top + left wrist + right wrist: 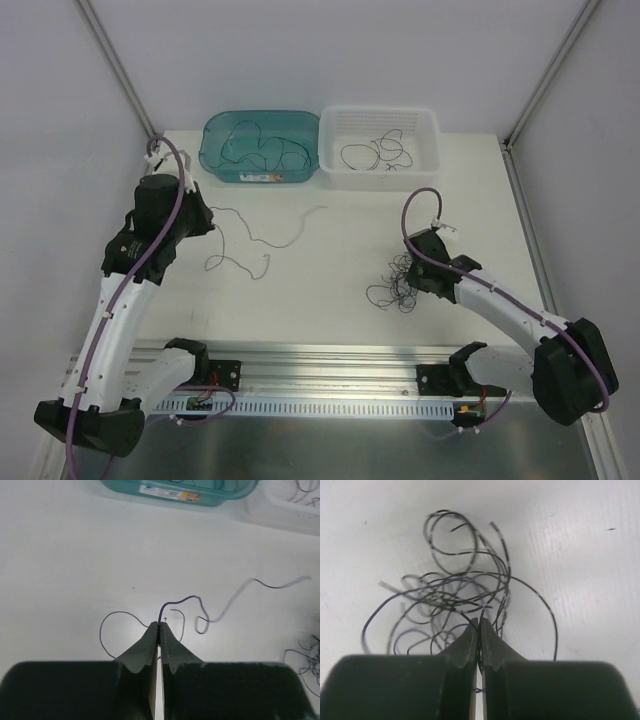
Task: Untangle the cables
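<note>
A tangle of thin dark cables [396,284] lies on the white table right of centre; it fills the right wrist view [455,595]. My right gripper [412,268] [479,623] is shut on strands at the tangle's right side. One long curly purple cable [262,238] hangs left of centre. My left gripper [205,226] [159,625] is shut on that cable partway along, with the rest curling off to the right [235,596].
A teal bin [260,146] and a white basket [380,146] stand side by side at the back, each holding loose cables. Grey walls close in left and right. A metal rail [320,378] runs along the near edge.
</note>
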Controlling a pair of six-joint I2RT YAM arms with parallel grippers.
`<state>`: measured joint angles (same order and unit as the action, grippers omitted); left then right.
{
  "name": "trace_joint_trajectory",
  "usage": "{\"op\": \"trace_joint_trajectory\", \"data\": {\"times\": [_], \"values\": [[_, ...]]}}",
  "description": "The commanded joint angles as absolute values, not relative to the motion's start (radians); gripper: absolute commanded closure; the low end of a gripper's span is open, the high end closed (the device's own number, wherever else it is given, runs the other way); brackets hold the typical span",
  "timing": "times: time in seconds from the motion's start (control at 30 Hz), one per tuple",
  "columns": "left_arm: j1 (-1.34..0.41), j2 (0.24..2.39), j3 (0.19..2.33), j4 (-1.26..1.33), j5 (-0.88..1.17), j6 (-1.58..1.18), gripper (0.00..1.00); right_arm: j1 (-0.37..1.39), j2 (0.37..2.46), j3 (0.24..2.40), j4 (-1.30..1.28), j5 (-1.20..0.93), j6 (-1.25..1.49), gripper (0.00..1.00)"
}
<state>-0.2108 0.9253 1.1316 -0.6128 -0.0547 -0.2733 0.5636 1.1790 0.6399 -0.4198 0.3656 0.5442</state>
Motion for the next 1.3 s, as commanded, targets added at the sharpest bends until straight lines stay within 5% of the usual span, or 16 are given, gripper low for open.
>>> {"op": "trace_joint_trajectory", "data": {"times": [0.0, 0.37, 0.53, 0.8, 1.03, 1.27], "values": [[-0.132, 0.931, 1.166, -0.733, -0.169, -0.229, 1.0, 0.499, 1.103, 0.634, -0.509, 0.422, 0.489, 0.99], [-0.015, 0.988, 1.184, -0.707, 0.152, -0.278, 1.0, 0.41, 1.037, 0.666, -0.482, 0.19, 0.336, 0.89], [-0.029, 1.003, 1.193, -0.658, 0.362, -0.321, 1.0, 0.455, 1.042, 0.69, -0.454, 0.141, 0.296, 0.64], [-0.277, 1.092, 1.313, -0.6, 0.393, -0.385, 1.0, 0.56, 0.948, 0.802, -0.549, 0.218, 0.226, 0.19], [-0.333, 1.115, 1.204, -0.43, 0.405, -0.474, 0.98, 0.621, 0.884, 0.81, -0.526, 0.184, 0.184, 0.12], [-0.334, 1.135, 0.878, -0.255, 0.371, -0.578, 0.72, 0.738, 0.968, 0.819, -0.453, 0.158, 0.156, 0.09]]}}
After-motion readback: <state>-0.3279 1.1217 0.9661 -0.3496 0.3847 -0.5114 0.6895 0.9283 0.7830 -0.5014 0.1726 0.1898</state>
